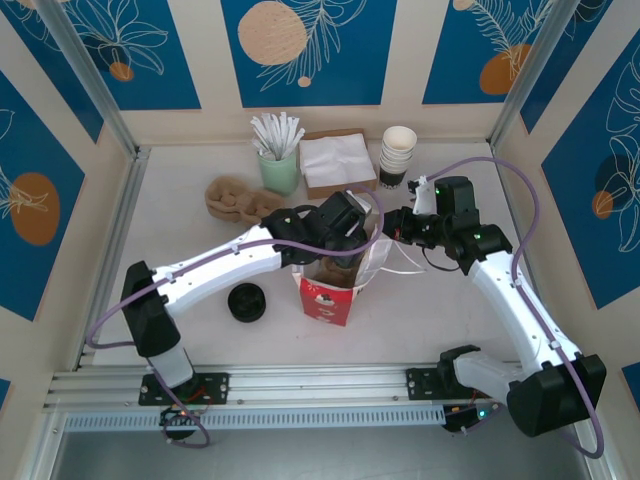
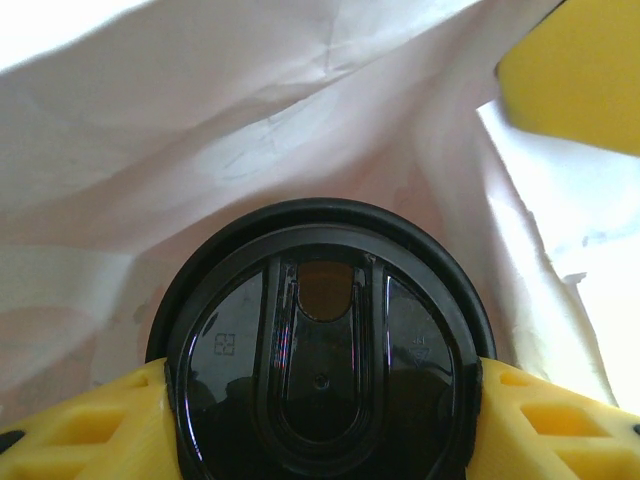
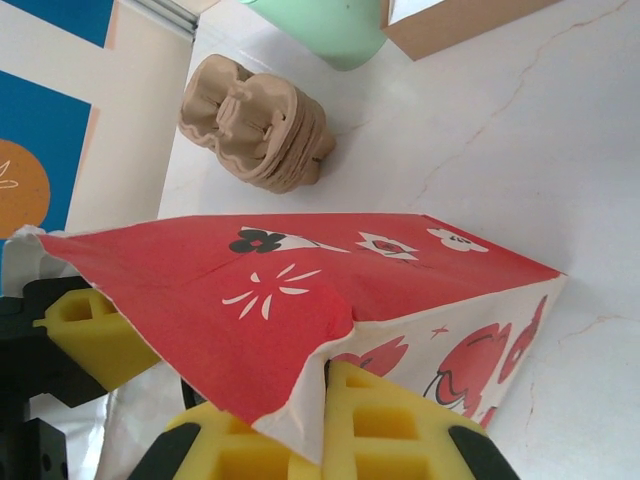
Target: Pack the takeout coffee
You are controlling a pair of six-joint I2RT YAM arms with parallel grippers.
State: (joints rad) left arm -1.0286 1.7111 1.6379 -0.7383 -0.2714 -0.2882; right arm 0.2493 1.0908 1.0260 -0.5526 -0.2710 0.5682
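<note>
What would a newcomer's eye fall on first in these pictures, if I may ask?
The red-and-white bag standing mid-table, where both arms meet, draws the eye first. The left end effector grips the takeout coffee by its black lid inside the bag's white interior, while the right end effector pinches the bag's rim. A loose black lid lies on the table left of the bag.
</note>
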